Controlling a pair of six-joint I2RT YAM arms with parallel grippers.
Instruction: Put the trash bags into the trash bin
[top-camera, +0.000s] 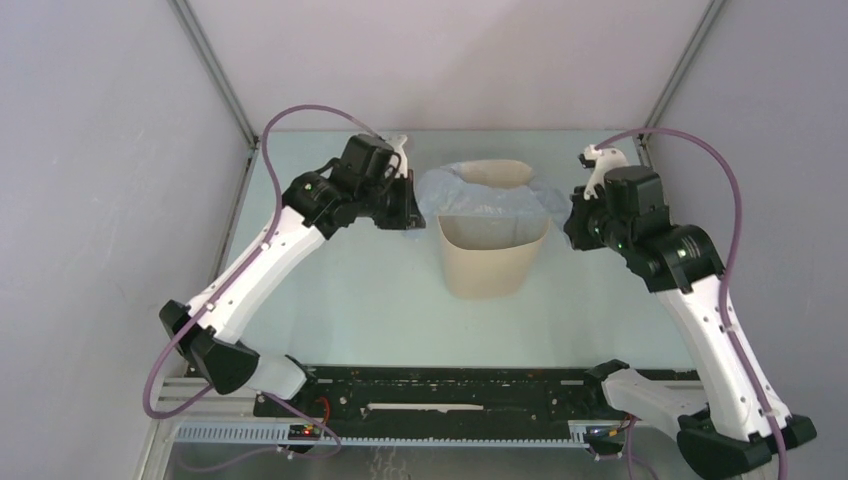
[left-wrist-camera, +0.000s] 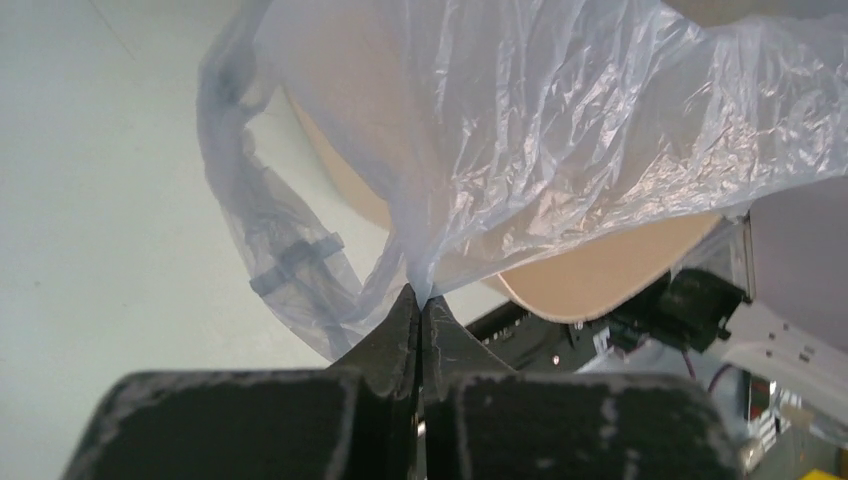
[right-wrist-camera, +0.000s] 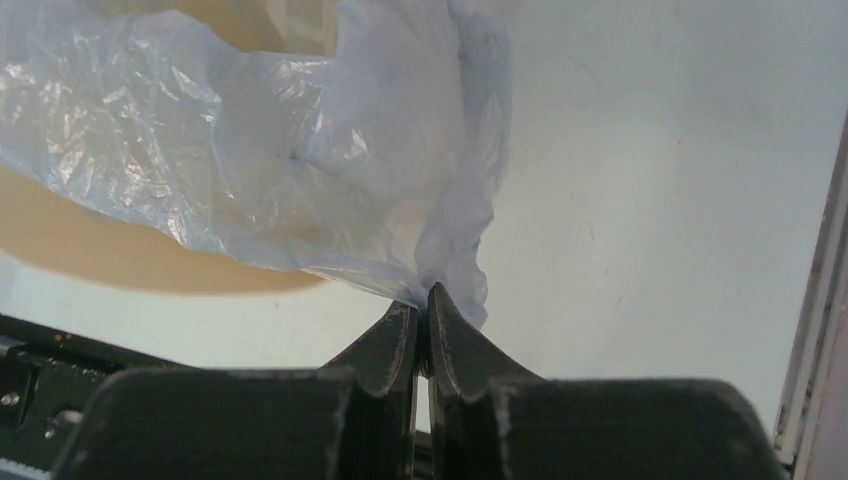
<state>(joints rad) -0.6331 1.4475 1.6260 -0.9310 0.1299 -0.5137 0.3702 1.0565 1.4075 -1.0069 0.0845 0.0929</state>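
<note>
- Left fingers (left-wrist-camera: 398, 335) are pinched together on a fold of the thin, translucent pale-blue plastic film bag (left-wrist-camera: 520, 120). Only a little film looks caught, so a hard outward pull could slip or tear it.
- Between the arms, the bag lies stretched across the far part of the mouth of the tall beige plastic bin (top-camera: 490, 265), upright on the pale bench (top-camera: 340, 300). Dragging film might tip or shift the bin.
- Right fingers (right-wrist-camera: 395, 340) are clamped on the opposite edge and carry the same risk.
- The bag's body hangs inside the bin, not behind it. From above, the wrists hide both sets of fingers.
</note>
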